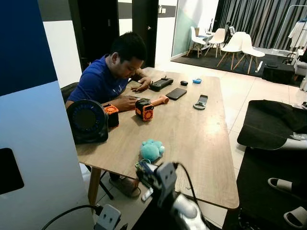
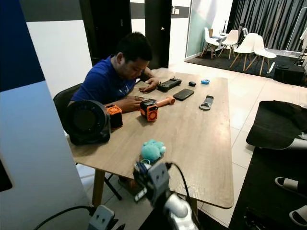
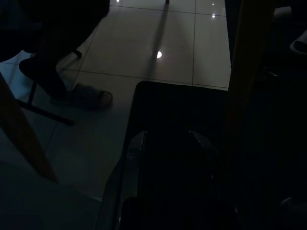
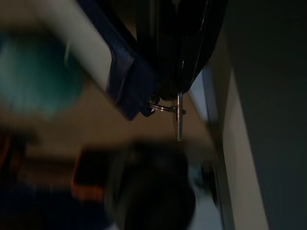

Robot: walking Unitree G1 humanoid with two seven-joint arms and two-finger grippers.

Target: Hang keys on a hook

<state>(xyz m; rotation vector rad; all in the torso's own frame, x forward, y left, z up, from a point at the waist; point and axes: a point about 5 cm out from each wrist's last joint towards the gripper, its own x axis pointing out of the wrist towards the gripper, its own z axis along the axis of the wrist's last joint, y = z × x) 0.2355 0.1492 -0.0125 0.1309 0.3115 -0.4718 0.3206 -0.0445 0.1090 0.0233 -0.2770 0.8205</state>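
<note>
My right gripper [image 1: 145,170] is raised just before the near edge of the wooden table [image 1: 201,143], shut on the keys. In the right wrist view the black fingers [image 4: 192,52] pinch a silver key. From the key hang a ring and a blue tag. In the left eye view the key [image 1: 147,194] is held at the gripper's fingertips. A white and blue wall panel [image 1: 33,143] stands close on my left. My left arm hangs idle low by the table, and its wrist view is very dark.
A person [image 1: 108,76] sits at the table's far left side, hands on it. On the table lie a teal plush toy [image 1: 151,150], a black fan [image 1: 87,121], orange tools [image 1: 145,109], a phone [image 1: 176,93] and remotes. Black mats [image 1: 273,124] and slippers [image 1: 288,186] lie on my right.
</note>
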